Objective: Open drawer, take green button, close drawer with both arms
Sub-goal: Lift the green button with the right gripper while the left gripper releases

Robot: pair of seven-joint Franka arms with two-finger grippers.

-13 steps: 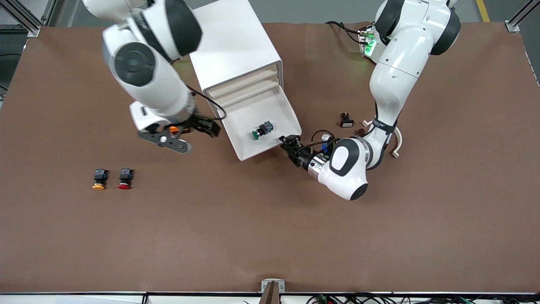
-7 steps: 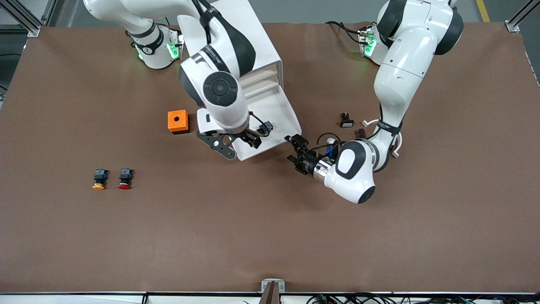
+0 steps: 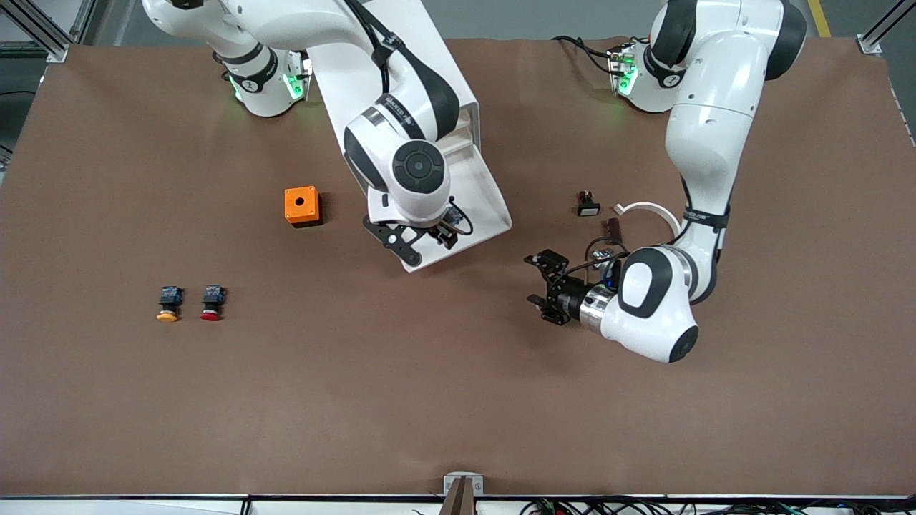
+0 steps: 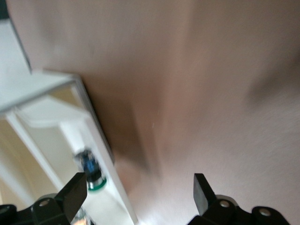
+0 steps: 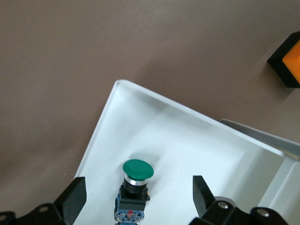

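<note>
The drawer [image 3: 465, 207] stood pulled out of the cabinet [image 3: 401, 79], the button [image 5: 133, 187] lying in it. The right claw [image 3: 429, 239] hung over the button, jaws spread and empty. The left claw [image 3: 542, 290] hovered over the bare desk [image 3: 358, 393], also spread and empty

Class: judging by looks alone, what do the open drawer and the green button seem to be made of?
Drawer: probably moulded plastic, smooth matte white with rounded corners and soft shading. Button: the green cap looks like glossy plastic, with a shiny, seemingly metal ring beneath and a black and blue plastic-looking body.
</note>
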